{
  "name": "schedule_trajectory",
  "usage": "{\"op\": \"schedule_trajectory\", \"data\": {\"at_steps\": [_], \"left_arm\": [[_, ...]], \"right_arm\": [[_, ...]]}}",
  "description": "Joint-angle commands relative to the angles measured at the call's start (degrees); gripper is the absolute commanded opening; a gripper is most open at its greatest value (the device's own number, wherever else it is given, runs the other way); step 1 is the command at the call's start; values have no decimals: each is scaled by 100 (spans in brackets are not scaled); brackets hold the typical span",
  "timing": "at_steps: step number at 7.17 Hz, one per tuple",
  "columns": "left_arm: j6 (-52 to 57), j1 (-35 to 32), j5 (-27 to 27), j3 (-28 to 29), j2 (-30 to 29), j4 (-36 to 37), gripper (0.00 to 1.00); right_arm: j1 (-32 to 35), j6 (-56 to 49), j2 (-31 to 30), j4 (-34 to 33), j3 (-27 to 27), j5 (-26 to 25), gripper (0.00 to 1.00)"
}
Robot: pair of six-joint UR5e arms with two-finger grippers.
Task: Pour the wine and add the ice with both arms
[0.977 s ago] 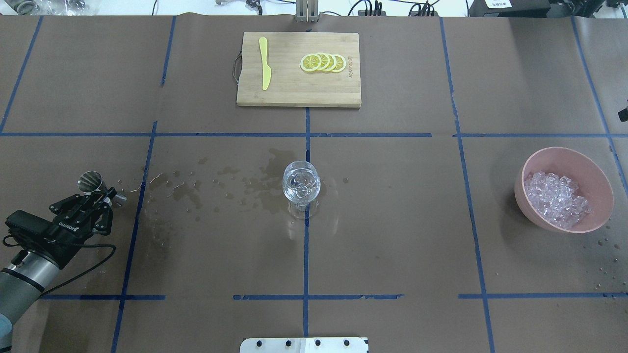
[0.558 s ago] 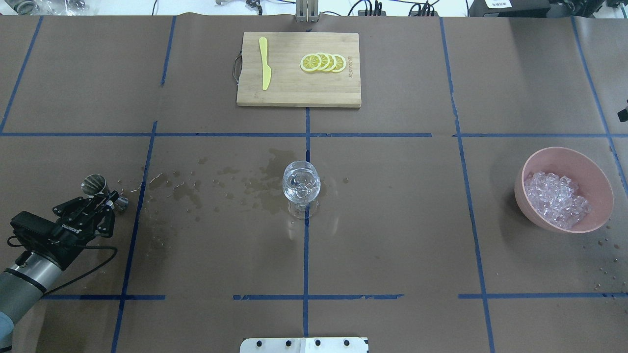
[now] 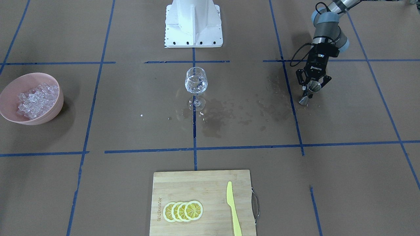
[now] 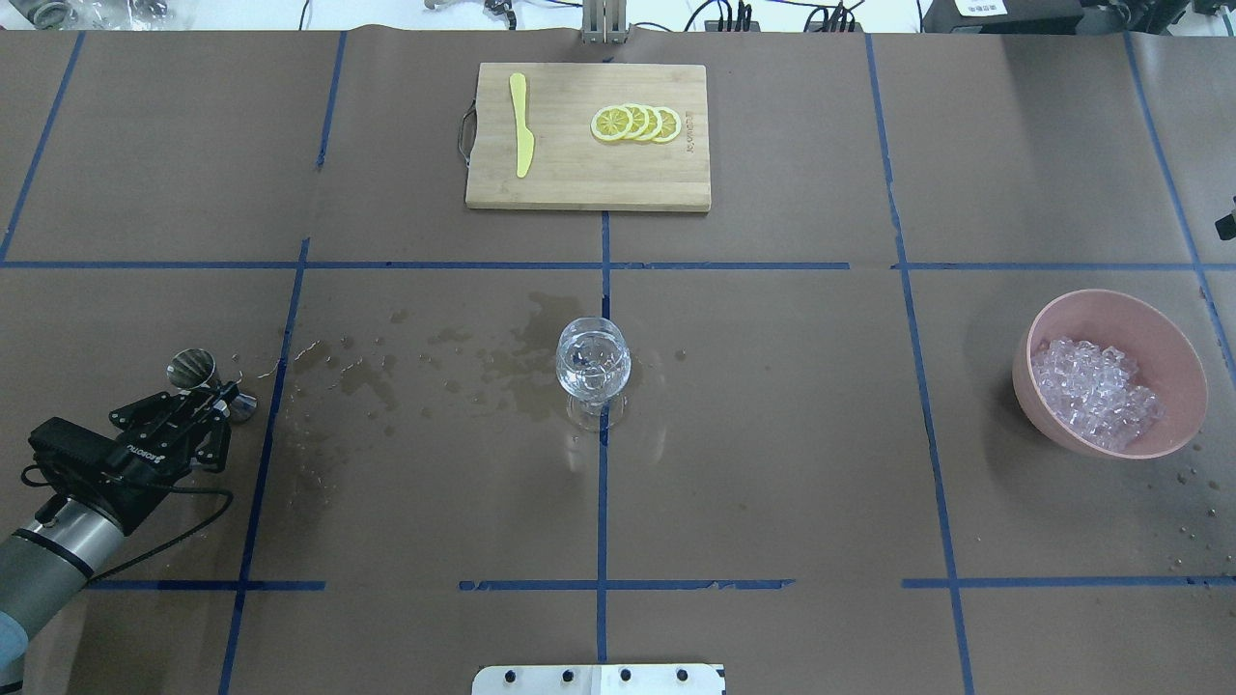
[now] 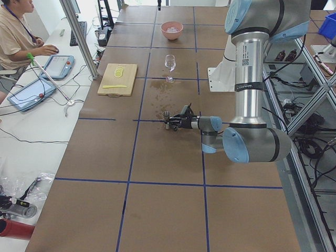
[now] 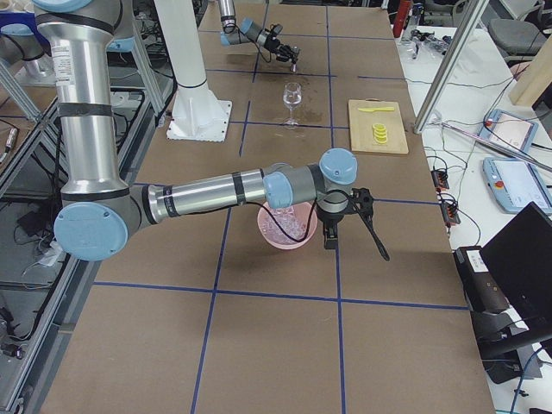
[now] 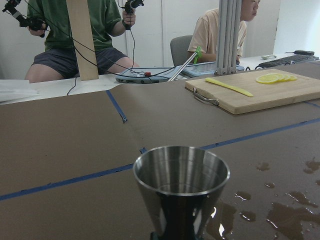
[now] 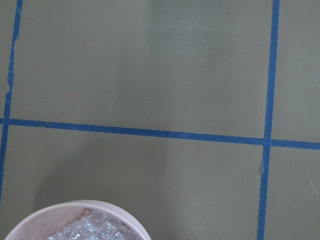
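My left gripper [image 4: 220,391] is shut on the waist of a steel jigger [image 4: 191,368] at the table's left side, low over the paper. It also shows in the front view, gripper [image 3: 311,91] and jigger [image 3: 314,86]. The left wrist view shows the jigger's cup [image 7: 181,182] with no liquid visible. The wine glass [image 4: 593,362] stands upright at the table's middle. The ice [image 4: 1096,396] fills a pink bowl [image 4: 1110,295] at the right. My right gripper [image 6: 345,216] shows in the exterior right view, above the bowl, with a black long tool [image 6: 375,237]; I cannot tell its state.
Wet spill patches [image 4: 483,367] lie on the brown paper between the jigger and the glass. A wooden cutting board [image 4: 587,188] at the back holds lemon slices [image 4: 637,124] and a yellow knife [image 4: 522,125]. The white pedestal base [image 3: 193,23] stands at the robot's side.
My left gripper has moved a little toward the table's near edge and to the right, carrying the jigger with it. The glass and the bowl have not moved.
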Motion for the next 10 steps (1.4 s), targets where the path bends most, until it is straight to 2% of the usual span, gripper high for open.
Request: {"op": "schedule_trajectory", "data": {"at_steps": [1,3,4,8,10], "left_arm": [[-14,-8,-70,2,-3,-5,9],[-14,-8,-105,-7,-3,-5,20],[-14,-17,-106,-7,-3,-5,35],[-14,-25,-106,-7,6,4,44],[4,-43,-132,-42,49,4,97]], "right_arm": [[6,0,0,0,6,3,100],[6,0,-17,0,50,3,100],[6,9,-26,-9,85,3,100],[-3,9,-35,-9,85,3,100],[6,9,-35,-9,85,12,100]]}}
